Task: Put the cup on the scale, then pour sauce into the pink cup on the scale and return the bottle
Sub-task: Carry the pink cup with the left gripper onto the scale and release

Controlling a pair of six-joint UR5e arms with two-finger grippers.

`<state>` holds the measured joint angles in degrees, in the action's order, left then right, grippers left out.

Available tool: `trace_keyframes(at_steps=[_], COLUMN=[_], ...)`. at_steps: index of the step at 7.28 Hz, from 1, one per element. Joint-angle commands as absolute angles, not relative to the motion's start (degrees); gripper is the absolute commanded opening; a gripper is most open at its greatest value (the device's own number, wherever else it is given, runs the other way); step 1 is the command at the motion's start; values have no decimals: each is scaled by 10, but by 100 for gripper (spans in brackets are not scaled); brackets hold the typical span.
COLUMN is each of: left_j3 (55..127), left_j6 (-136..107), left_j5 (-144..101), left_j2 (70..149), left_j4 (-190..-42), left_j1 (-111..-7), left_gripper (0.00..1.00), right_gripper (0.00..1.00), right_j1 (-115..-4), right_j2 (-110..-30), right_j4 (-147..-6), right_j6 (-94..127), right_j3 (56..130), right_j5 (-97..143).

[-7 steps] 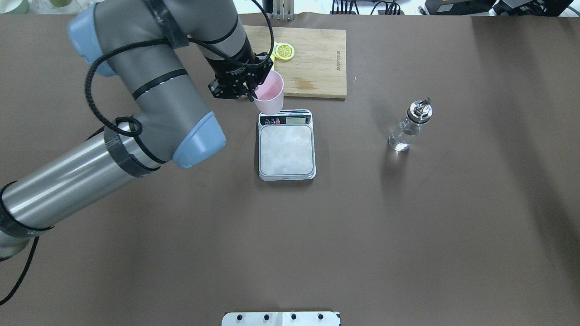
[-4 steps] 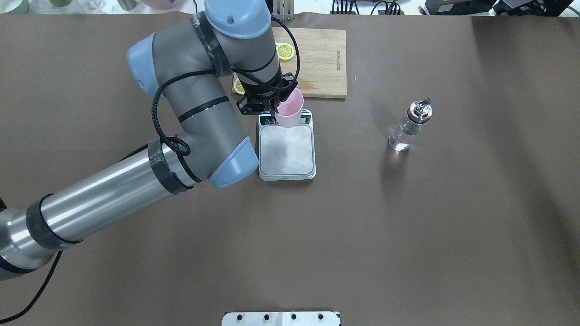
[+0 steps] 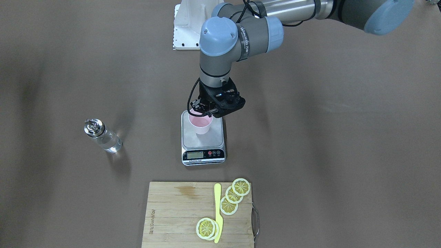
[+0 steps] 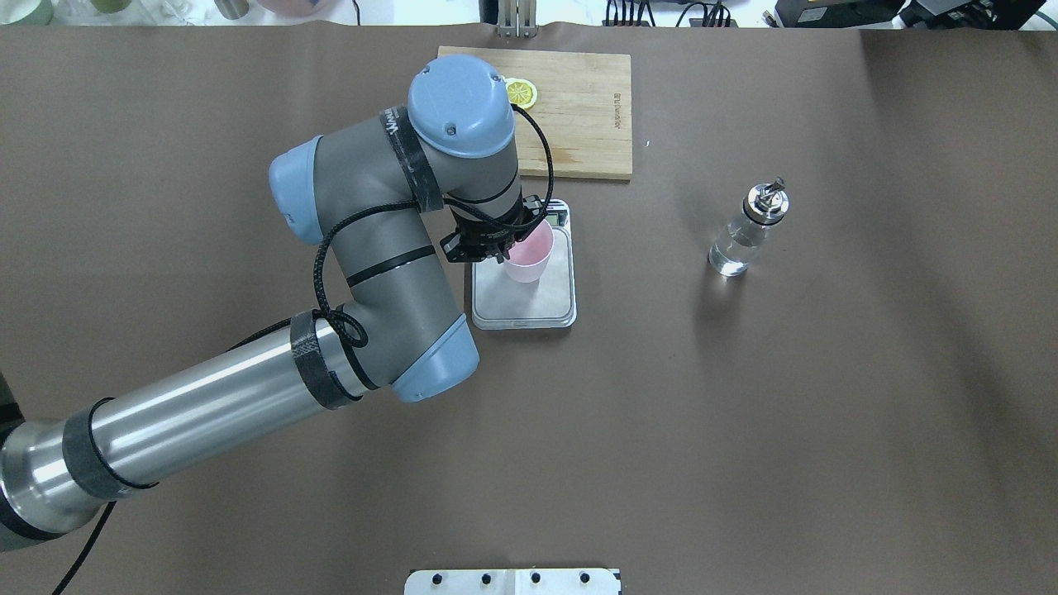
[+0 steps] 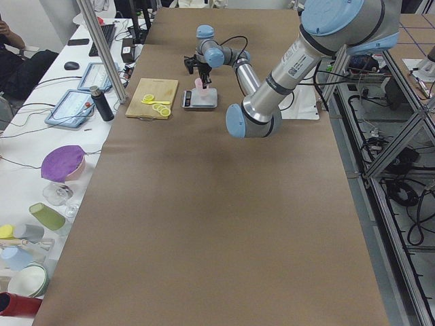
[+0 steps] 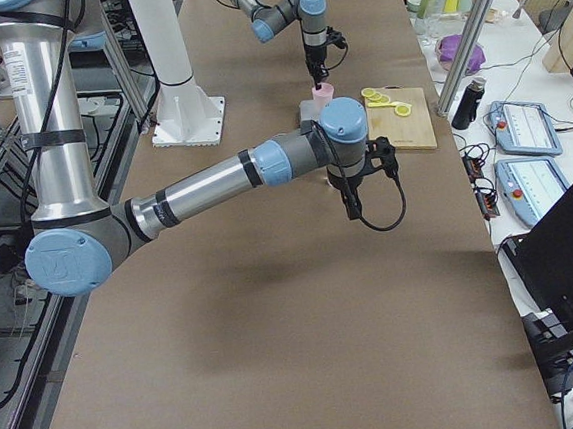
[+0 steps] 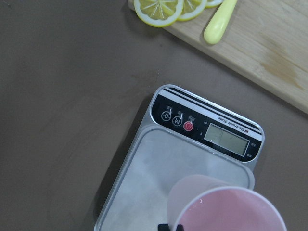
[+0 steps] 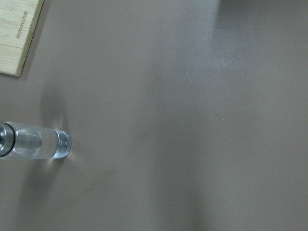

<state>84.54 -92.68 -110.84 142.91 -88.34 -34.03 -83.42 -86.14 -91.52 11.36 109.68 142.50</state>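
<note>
Your left gripper (image 3: 202, 112) is clamped on the rim of the small pale pink plastic cup (image 3: 201, 125), so it hangs upright just below, over the silver-grey rectangular digital scale (image 3: 216, 138).

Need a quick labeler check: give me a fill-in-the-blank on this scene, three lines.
1. The left gripper grips the ____ by its rim, over the scale.
2. The bottle stands on the robot's ____ side of the scale.
3. The board carries a yellow knife and slices of ____.

Missing words: cup; right; lemon.
</note>
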Motion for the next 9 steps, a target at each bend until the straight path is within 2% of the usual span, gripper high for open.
trace_keyframes(at_steps=[1, 2, 3, 4, 7, 9], left_j3=[846, 845, 849, 862, 905, 917], left_j6=[-925, -924, -922, -919, -918, -879], left_j5=[-1108, -1108, -1110, -1111, -1116, -1192], left_j2=[1422, 1421, 1422, 1416, 1395, 1383], left_j4=[-884, -884, -890, -906, -900, -883], left_j1=[-333, -327, -327, -330, -362, -431], left_gripper=[0, 0, 14, 97, 98, 98], right_gripper=[100, 100, 100, 100, 100, 100], right_j1=[-820, -818, -817, -813, -808, -789], right_j2=[-861, -861, -860, -859, -846, -844], right_j4=[-915, -915, -915, -915, -915, -914], right_j6=[127, 127, 127, 127, 137, 184], right_j3=[1109, 1112, 1114, 1117, 1134, 1169], right_j5=[1415, 1414, 1412, 1405, 1403, 1391])
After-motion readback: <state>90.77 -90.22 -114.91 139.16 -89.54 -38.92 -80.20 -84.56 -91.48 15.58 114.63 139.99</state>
